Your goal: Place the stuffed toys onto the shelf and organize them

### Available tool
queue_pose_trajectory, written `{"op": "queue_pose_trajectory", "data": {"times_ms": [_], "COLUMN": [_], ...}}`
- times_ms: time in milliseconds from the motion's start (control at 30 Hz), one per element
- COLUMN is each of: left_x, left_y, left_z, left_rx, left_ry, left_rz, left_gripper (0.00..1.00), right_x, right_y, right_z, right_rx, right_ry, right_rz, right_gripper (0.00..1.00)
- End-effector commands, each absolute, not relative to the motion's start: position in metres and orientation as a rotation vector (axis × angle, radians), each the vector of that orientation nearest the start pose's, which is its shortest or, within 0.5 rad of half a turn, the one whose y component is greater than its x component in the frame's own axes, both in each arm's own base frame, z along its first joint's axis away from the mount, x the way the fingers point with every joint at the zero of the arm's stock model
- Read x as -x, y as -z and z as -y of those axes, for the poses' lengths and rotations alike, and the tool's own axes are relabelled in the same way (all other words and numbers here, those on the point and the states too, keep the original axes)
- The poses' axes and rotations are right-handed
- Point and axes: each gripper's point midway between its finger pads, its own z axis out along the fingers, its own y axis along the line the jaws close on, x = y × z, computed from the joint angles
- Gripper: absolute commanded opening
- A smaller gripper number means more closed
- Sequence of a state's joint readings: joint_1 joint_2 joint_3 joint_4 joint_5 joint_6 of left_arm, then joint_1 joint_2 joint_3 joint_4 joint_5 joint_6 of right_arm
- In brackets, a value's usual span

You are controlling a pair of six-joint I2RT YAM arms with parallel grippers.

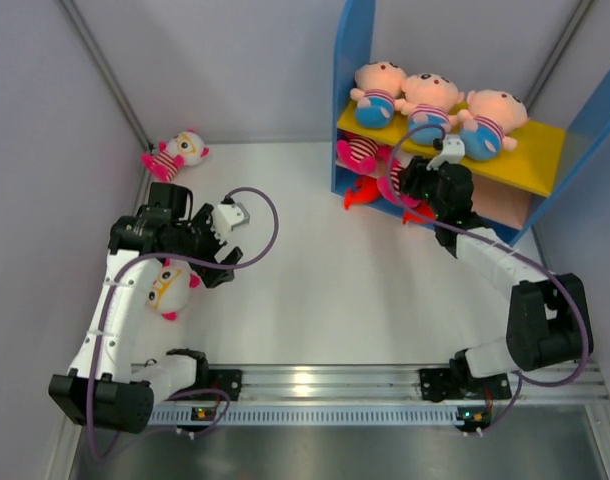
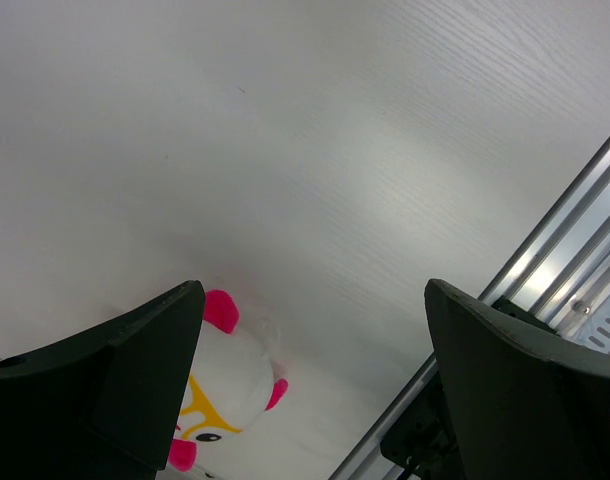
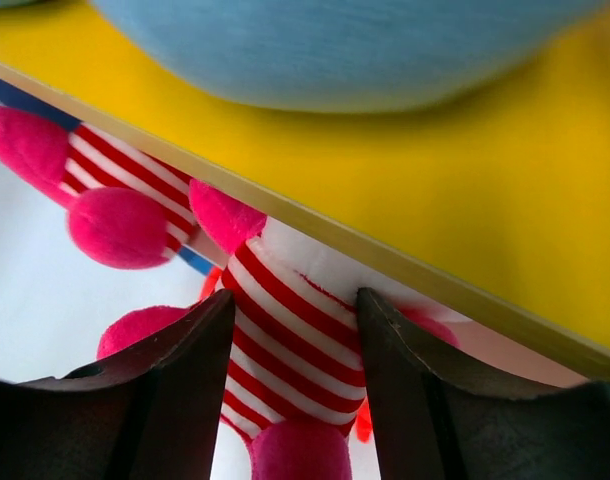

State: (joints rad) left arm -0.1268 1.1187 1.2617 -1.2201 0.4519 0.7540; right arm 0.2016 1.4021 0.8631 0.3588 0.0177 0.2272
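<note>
The shelf (image 1: 355, 60) stands at the back right. Three peach dolls in blue pants (image 1: 428, 100) sit on its yellow top board (image 1: 530, 155). My right gripper (image 1: 410, 190) reaches under that board and is part open around a white-faced doll's red-and-white striped body (image 3: 295, 340); another striped doll (image 3: 115, 190) lies to its left. A red fish toy (image 1: 360, 192) lies at the base. My left gripper (image 1: 213, 262) is open, above a white-faced pink-eared doll (image 1: 170, 285), which also shows beside the left finger (image 2: 230, 380). Another striped doll (image 1: 177, 152) lies at the back left.
Grey walls close in the table on the left and behind. An aluminium rail (image 1: 325, 380) runs along the near edge and also shows in the left wrist view (image 2: 565, 250). The yellow board's edge (image 3: 385, 255) is just above my right fingers.
</note>
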Motion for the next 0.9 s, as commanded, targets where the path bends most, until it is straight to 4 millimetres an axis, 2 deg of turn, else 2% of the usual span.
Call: {"op": "queue_pose_trajectory", "data": {"times_ms": [0,100,233,433,633,867], "left_x": [-0.219,-0.218,-0.218,-0.219,-0.218,-0.217], "left_y": [-0.222,-0.221,-0.22,-0.221,-0.219,-0.219], "left_z": [0.08,0.078,0.076,0.078,0.077,0.077], "left_rx": [-1.209,-1.211,-1.213,-1.214,-1.215,-1.213], "left_ry": [0.346,0.332,0.318,0.326,0.328,0.328], "left_rz": [-2.175,-2.177,-2.183,-2.179,-2.183,-2.183], "left_gripper": [0.98,0.98,0.98,0.98,0.98,0.98], "right_x": [-0.467,-0.476,-0.478,-0.472,-0.462,-0.454], "right_y": [-0.232,-0.232,-0.235,-0.239,-0.25,-0.262], "right_z": [-0.11,-0.1,-0.098,-0.091,-0.096,-0.092], "right_rx": [-0.062,-0.124,-0.142,-0.146,-0.087,-0.072], "right_ry": [-0.302,-0.249,-0.238,-0.2,-0.187,-0.168], "right_rz": [-1.726,-1.737,-1.741,-1.741,-1.739,-1.722], "right_gripper": [0.53,0.55,0.59,0.66,0.68,0.69]}}
